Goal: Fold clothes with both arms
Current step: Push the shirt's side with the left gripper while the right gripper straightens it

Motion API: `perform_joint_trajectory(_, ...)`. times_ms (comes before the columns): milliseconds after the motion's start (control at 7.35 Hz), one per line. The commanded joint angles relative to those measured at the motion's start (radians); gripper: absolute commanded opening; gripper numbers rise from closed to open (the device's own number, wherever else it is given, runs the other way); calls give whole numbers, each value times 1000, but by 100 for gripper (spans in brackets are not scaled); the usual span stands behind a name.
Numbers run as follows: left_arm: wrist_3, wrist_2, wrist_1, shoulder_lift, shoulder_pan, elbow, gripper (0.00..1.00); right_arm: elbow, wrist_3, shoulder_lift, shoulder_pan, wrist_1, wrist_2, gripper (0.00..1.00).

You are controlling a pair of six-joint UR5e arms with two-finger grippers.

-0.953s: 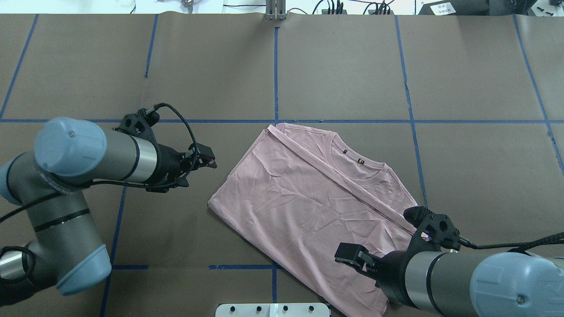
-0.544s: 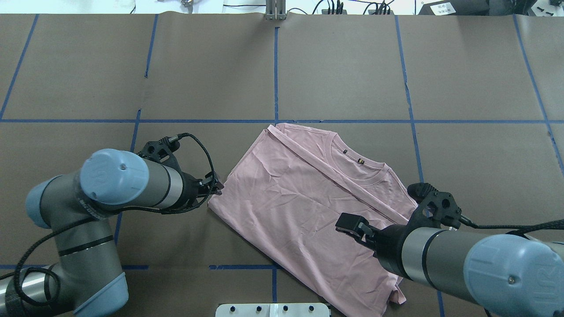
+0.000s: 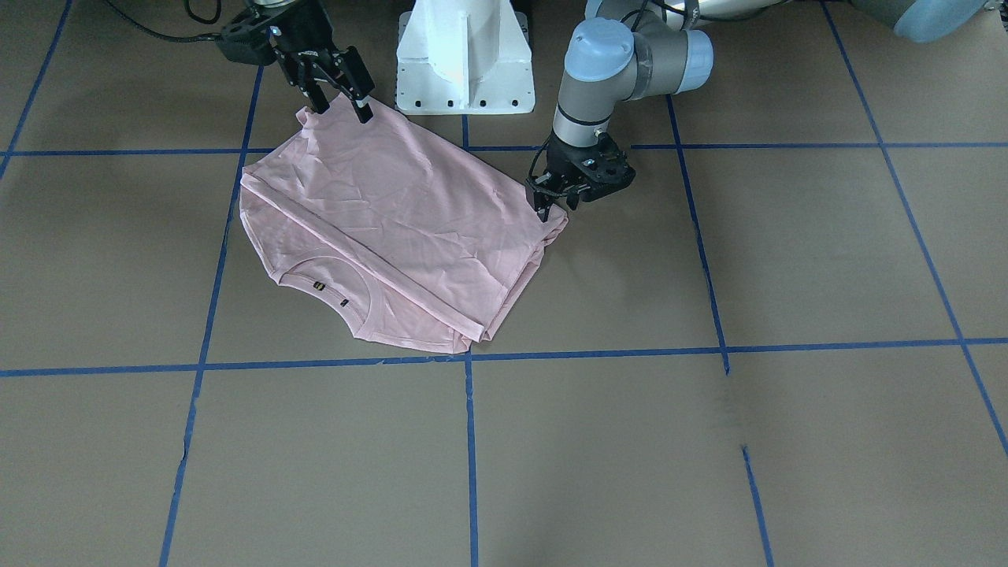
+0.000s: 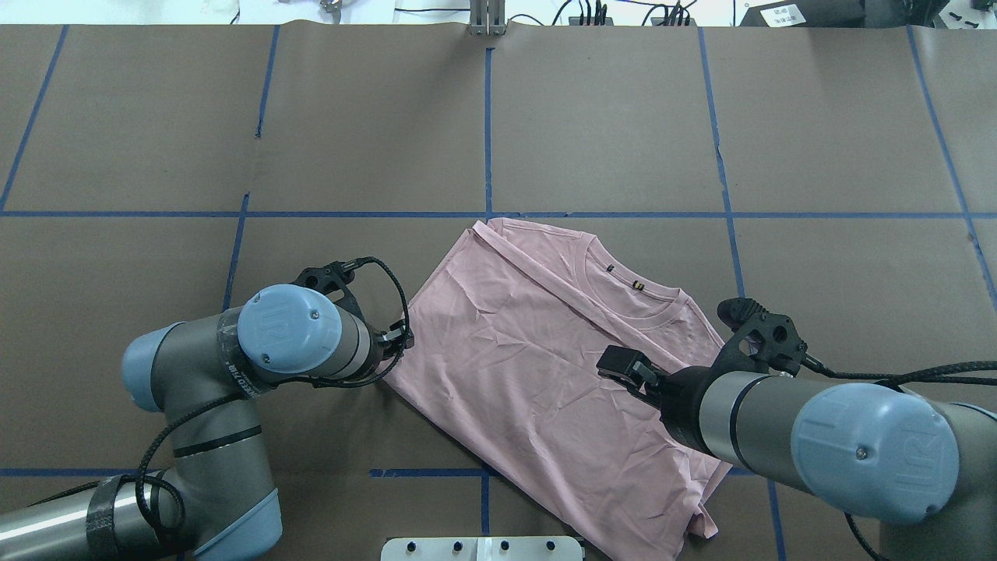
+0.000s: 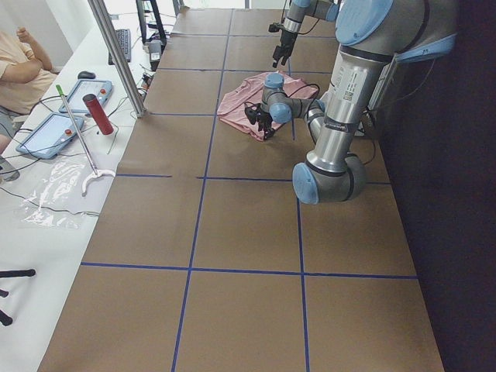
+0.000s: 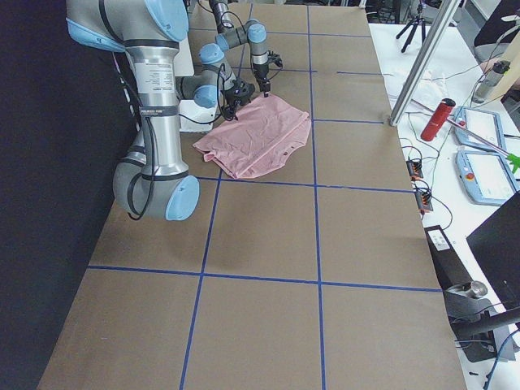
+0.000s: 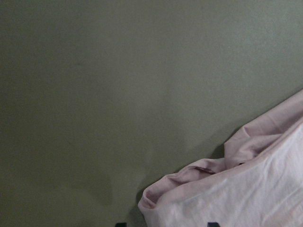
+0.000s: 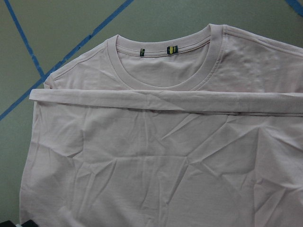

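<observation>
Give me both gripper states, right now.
Left gripper: open, fingers on either side of the T-shirt corner, not yet clamped.
Right gripper: open, holding nothing, at the T-shirt's edge.

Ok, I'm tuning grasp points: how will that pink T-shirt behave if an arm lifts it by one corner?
Likely floppy: the T-shirt lies flat and creased, so it should sag from the grip. Its folded layers may slide apart. The bunched corner by the left gripper suggests thin fabric that crumples rather than slides when pushed.
</observation>
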Motion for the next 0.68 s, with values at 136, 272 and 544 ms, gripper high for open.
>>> perform_joint_trajectory(136, 2, 10, 5, 6, 2, 2, 16, -1, 0, 0, 1, 1, -1, 100)
perform_joint_trajectory(272, 2, 12, 11, 9, 1, 2, 0, 1, 1, 2, 1, 1, 1, 100)
perform_joint_trajectory(544, 15, 16, 60, 7, -4, -1, 0, -1, 1, 2, 1, 1, -1, 100)
